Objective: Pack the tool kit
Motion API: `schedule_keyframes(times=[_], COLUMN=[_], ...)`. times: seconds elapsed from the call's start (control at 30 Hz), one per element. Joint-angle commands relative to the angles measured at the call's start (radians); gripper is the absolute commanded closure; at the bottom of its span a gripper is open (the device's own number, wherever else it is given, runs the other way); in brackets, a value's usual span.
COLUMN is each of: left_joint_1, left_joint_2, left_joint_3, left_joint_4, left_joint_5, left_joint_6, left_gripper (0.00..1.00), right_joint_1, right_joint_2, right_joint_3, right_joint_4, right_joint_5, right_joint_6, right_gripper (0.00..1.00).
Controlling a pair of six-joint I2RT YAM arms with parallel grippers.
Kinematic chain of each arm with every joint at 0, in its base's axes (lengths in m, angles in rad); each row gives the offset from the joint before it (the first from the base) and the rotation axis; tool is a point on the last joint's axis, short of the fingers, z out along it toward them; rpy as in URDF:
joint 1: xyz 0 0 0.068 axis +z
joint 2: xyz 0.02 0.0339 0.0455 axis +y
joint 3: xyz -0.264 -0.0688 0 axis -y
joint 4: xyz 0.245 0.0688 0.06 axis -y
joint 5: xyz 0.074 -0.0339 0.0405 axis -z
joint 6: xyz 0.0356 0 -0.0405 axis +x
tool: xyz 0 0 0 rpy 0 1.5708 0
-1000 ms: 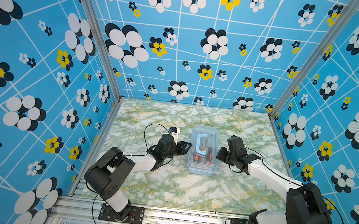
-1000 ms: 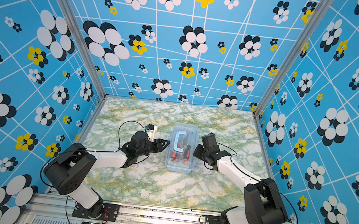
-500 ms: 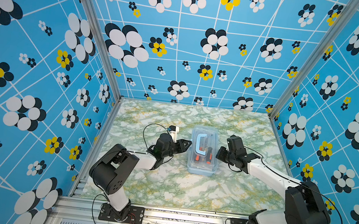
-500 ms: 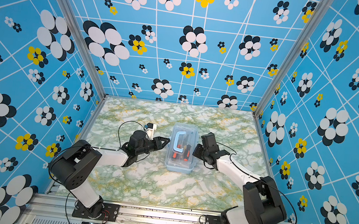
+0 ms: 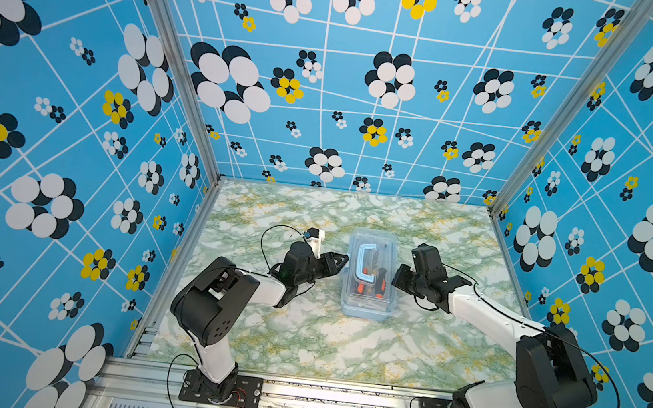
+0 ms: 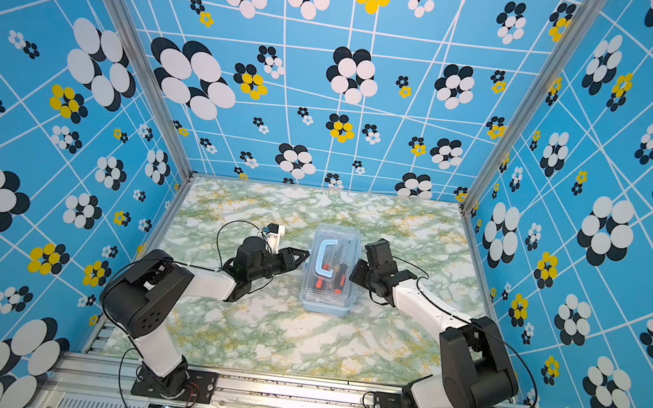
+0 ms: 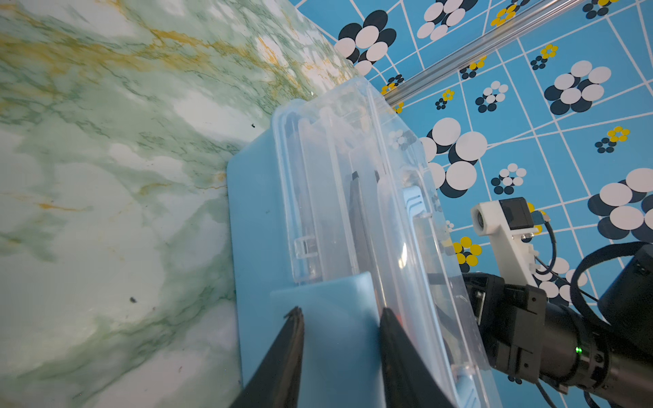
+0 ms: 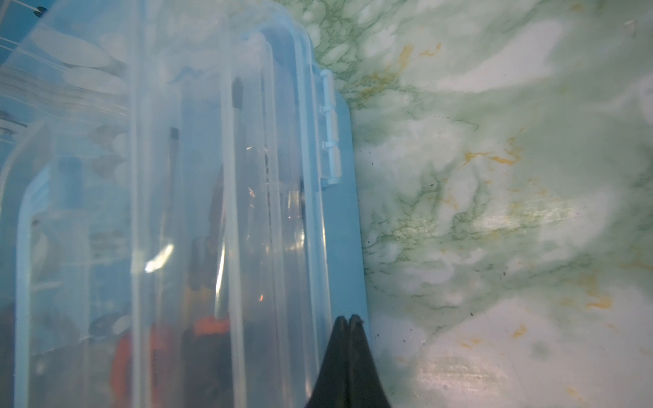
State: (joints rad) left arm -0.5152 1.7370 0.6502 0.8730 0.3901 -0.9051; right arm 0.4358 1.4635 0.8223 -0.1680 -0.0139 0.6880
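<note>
Walled on three sides by blue panels [image 5: 329, 88] printed with white, black and yellow flowers. Floored by a green-and-white marbled worktop [image 5: 301, 336]. Carries near its middle, in both top views, the rectangular translucent light-blue plastic tool kit [image 5: 368, 304], lying flat, long axis running away from the arm bases, clear lid seated on top. Flanked by two black-and-white robot arms, the left arm [image 5: 248, 288] low on one long side, the right arm [image 5: 487, 319] low on the opposite one.

Left gripper [image 5: 340, 260]: points at the box's long side, about halfway along. Shows, in the left wrist view, black fingers [image 7: 392, 339] spread, tips either side of a smooth light-blue latch flap [image 7: 335, 293] that folds up over the lid's edge. Cannot tell whether the tips press on that flap.

Right gripper [image 5: 395, 279]: meets the opposite long side. Shows, in the right wrist view, fingers pressed together into one black wedge, empty, tips at the box's light-blue lower wall, touching or just short of it.

On the lid, a curved light-blue plastic handle [image 5: 360, 263], folded flat. Under the lid, orange-and-black screwdrivers [image 5: 381, 278] lying lengthwise, shafts toward the far end. Beyond the right fingertips, a small light-blue hinge clip [image 8: 330, 141] on the lid's rim.
</note>
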Motion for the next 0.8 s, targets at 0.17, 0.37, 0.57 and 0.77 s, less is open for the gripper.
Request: schedule_keyframes(times=[0.17, 0.37, 0.57, 0.77], left_joint_1=[-0.008, -0.018, -0.029, -0.039], left_joint_2=[0.018, 0.007, -0.005, -0.002], left_joint_3=[0.003, -0.008, -0.028, -0.051], left_joint_4=[-0.055, -0.059, -0.052, -0.026], left_joint_5=[0.055, 0.073, 0.072, 0.070], left_joint_6=[0.044, 0.054, 0.046, 0.030], left_gripper=[0.65, 0.66, 0.65, 0.66], right_joint_1=[0.003, 0.004, 0.010, 0.014], right_joint_2=[0.035, 0.035, 0.041, 0.046], right_joint_3=[0.031, 0.029, 0.031, 0.034], right_joint_4=[-0.005, -0.002, -0.001, 0.002], right_joint_5=[-0.016, -0.015, -0.015, -0.017], right_joint_6=[-0.017, -0.014, -0.011, -0.010], right_gripper=[1.00, 1.00, 1.00, 1.00])
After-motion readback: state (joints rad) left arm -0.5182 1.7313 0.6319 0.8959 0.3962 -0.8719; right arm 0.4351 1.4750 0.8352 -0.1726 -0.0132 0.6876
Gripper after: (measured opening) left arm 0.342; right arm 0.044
